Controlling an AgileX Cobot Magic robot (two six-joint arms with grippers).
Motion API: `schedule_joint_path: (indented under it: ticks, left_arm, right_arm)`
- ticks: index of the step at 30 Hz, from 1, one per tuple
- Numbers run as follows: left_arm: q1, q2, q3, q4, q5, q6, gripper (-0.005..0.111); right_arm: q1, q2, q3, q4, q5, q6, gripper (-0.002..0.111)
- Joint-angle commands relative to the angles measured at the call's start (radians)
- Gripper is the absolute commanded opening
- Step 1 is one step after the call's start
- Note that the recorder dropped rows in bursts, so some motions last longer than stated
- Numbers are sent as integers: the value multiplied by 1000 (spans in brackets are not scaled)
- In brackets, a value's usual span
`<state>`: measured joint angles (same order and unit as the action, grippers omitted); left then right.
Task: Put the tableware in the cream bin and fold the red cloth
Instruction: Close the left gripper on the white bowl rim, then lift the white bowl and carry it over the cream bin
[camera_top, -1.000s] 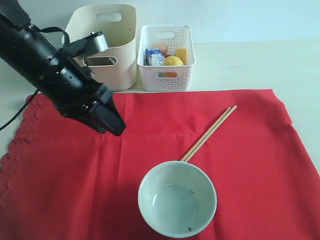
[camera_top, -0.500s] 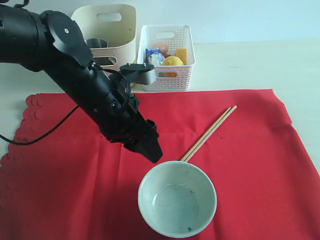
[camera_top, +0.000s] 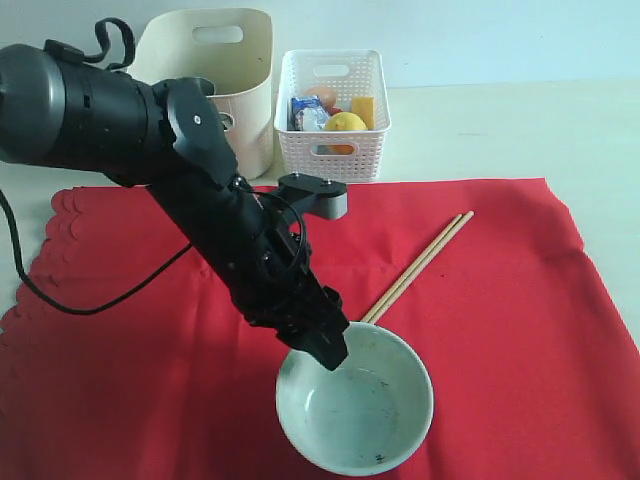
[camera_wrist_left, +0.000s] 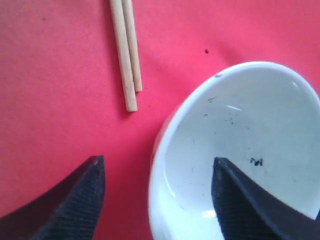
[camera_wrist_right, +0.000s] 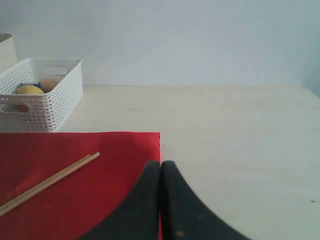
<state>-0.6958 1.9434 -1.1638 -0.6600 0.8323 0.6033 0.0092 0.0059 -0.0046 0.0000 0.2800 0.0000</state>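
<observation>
Jaws spread wide, the left gripper (camera_wrist_left: 157, 161) was set astride the rim of the pale green bowl (camera_wrist_left: 250, 125), evidently for a pinch; the right gripper (camera_wrist_right: 161, 172) was held closed.

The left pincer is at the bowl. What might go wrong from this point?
The open left pincer straddles one side of the rim of the pale green round bowl; lifted so, the bowl may tilt or slip.
The pale wooden chopsticks lie close beside the bowl; a nudged bowl could shove them.
The outer finger is near the plain red cloth and might drag it.
</observation>
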Motion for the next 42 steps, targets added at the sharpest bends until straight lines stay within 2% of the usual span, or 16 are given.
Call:
schedule_joint_path:
  ticks: [1,4,7,10,18,26,34,42]
  left_arm:
    - [-6,34,2,-8,-12,5,61]
    - [-6,46,2,-8,-12,5,60]
    - [-6,52,2,-5,-14,5,55]
    - [-6,58,2,-5,-18,5,42]
    - [-6,58,2,-5,-18,9,0]
    - [-6,10,2,-3,62,9,0]
    - [6,-121,2,17,104,53,0]
    - [100,-264,2,28,104,55,0]
  right_arm:
    - [-4,-6,5,0,-13,0,0]
    - [-4,-6,5,0,-13,0,0]
    - [-4,-6,5,0,-13,0,0]
    - [-4,-6,5,0,-13,0,0]
    - [-4,-6,5,0,-13,0,0]
    - [-4,-6,5,0,-13,0,0]
    - [-4,-6,5,0,-13,0,0]
    - [-4,-6,5,0,-13,0,0]
